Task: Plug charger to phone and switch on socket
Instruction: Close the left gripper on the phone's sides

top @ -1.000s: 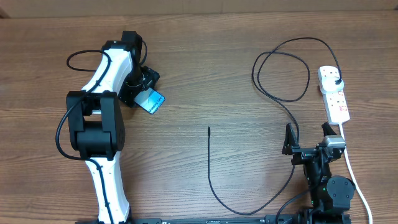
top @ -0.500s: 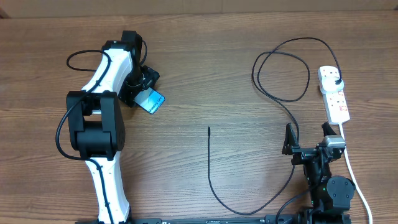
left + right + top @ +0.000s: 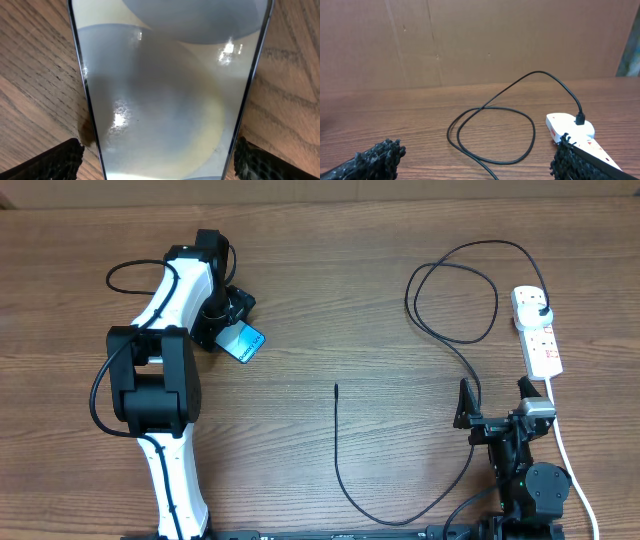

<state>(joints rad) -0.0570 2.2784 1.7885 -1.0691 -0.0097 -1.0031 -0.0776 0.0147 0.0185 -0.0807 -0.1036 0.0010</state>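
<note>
Phone (image 3: pixel 165 90) on table (image 3: pixel 292 100) between spread left jaws; right jaws spread, empty.

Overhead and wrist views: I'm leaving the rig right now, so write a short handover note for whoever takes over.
Left gripper: open, straddling the phone, which lies flat on the table; no grip yet.
Right gripper: open and empty, raised over the table's right side, beside the socket.
Charger: its plug head already sits in the socket's far outlet; the cable loops across the table and its connector tip lies loose mid-table, well apart from the phone.
Left to do: bring tip and phone together, plug in, then switch the socket on. The switch's position cannot be read from here.
</note>
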